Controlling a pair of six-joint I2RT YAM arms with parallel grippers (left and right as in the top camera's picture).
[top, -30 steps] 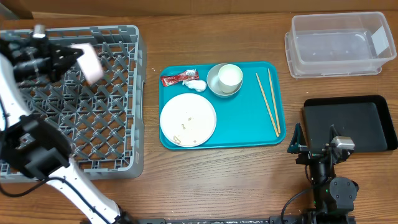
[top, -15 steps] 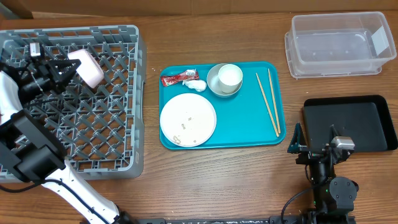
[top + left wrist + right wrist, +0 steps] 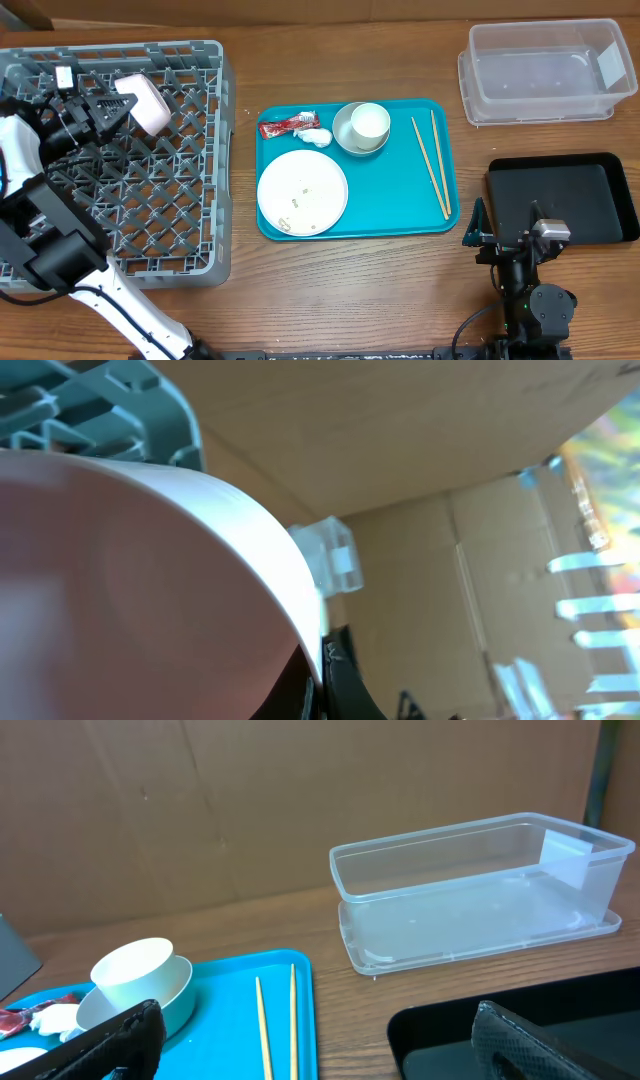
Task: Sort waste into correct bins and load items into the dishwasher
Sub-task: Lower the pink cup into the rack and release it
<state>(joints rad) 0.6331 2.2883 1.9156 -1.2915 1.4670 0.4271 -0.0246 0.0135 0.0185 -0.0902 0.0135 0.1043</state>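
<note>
Brown wood table [image 3: 350, 290] has a grey rack [image 3: 180, 200] on the left and a teal tray [image 3: 400, 200] in the middle. Left gripper [image 3: 105, 108] pinches a pink bowl [image 3: 145, 100], tipped on its edge over the rack's back part. Right gripper [image 3: 506, 228] is wide with nothing in it, beside the black tray [image 3: 560, 195]. On the teal tray lie a plate [image 3: 302, 192], a bowl [image 3: 347, 138] with a cup [image 3: 369, 122] inside, chopsticks [image 3: 432, 165], a wrapper [image 3: 288, 124] and a tissue [image 3: 315, 137]. A clear tub [image 3: 540, 70] sits far right.
</note>
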